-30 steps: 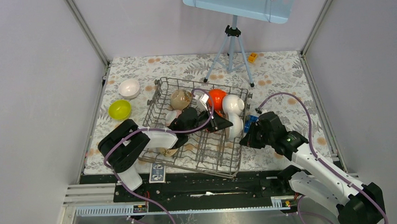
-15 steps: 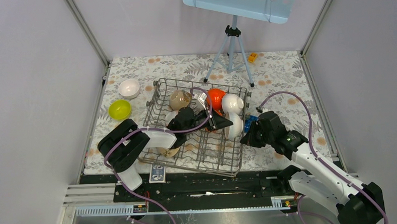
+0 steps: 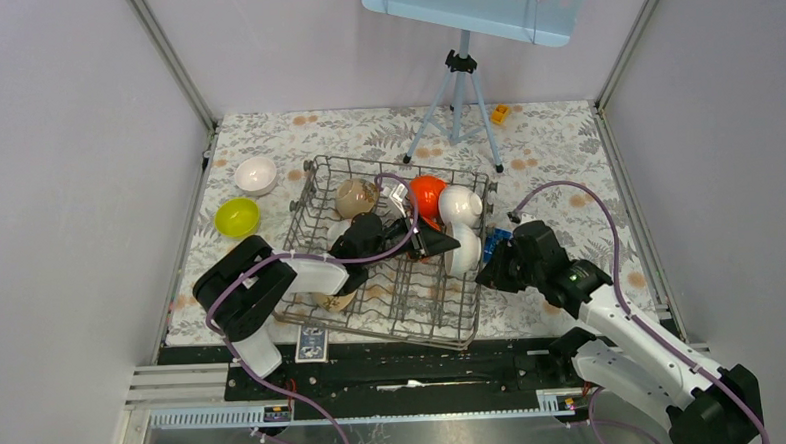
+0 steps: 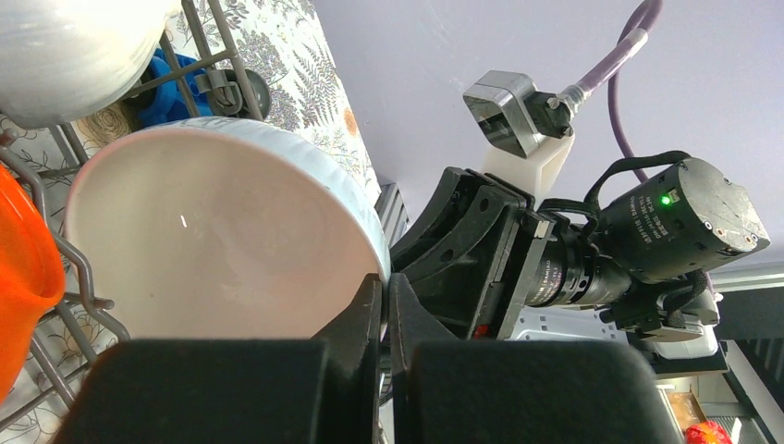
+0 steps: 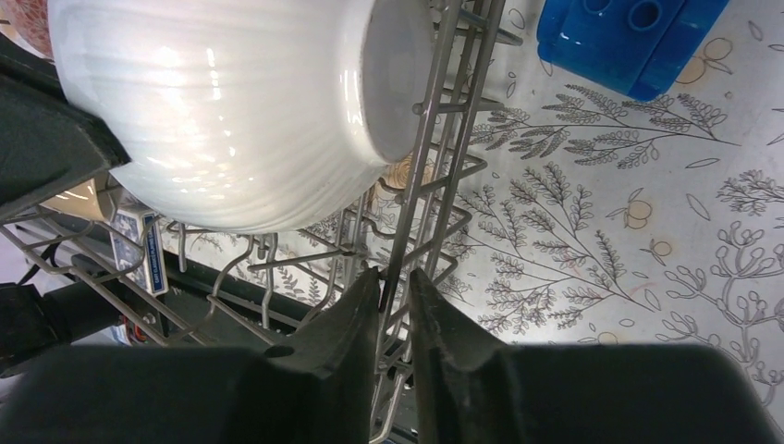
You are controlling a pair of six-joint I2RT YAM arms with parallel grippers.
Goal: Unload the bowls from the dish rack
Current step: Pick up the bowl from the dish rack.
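At the right end of the dish rack [image 3: 392, 282], my left gripper [image 4: 386, 298] is pinched tight on the rim of a white bowl [image 4: 222, 240]; the bowl stands on edge among the tines, its hollow turned toward my left wrist camera. Just outside the rack's right wall sits my right gripper [image 5: 393, 287]; its fingers stand only a narrow gap apart with the top rail of that wall between them, and I cannot tell whether the pads touch the rail. Beside it on the patterned table [image 3: 567, 174] lies a blue block [image 3: 496, 244], near the rack's right side.

Farther back in the rack an orange-red bowl [image 3: 429, 194] and a second white bowl [image 3: 460, 205] stand side by side at the far right; a beige bowl [image 3: 357, 197] stands to their left. Outside the rack, on the table's far left, a lime-yellow bowl [image 3: 238, 217] and a small white bowl [image 3: 257, 174] sit upright, close together but apart. A grey tripod [image 3: 456, 99] stands beyond the rack.
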